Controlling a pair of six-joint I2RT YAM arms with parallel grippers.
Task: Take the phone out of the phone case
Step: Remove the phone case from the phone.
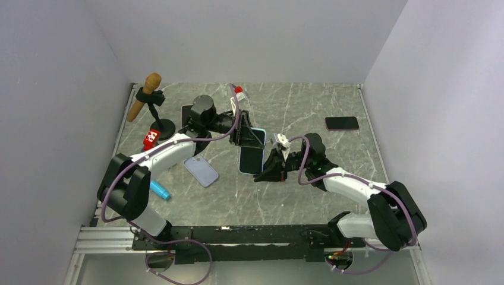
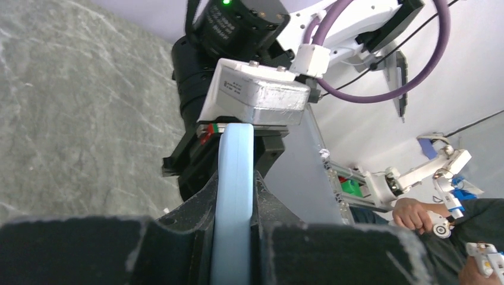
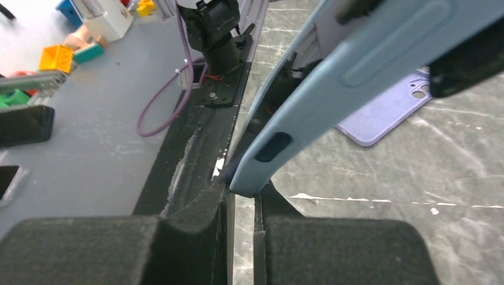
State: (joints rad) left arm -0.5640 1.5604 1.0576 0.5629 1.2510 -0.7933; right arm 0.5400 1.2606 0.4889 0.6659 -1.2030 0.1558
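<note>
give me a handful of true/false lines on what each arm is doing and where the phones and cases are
1. The left fingers are clamped on the edge of the light blue phone case. True.
2. The lavender case is held in the right fingers. False: it lies flat on the table beside the left arm.
3. A dark phone lies on the table at the far right, apart from both arms. True.
4. The right fingers stand wide open. False: they are drawn almost together at a corner of the light blue phone case.
5. The microphone lies flat on the table. False: it sits tilted in a stand.
</note>
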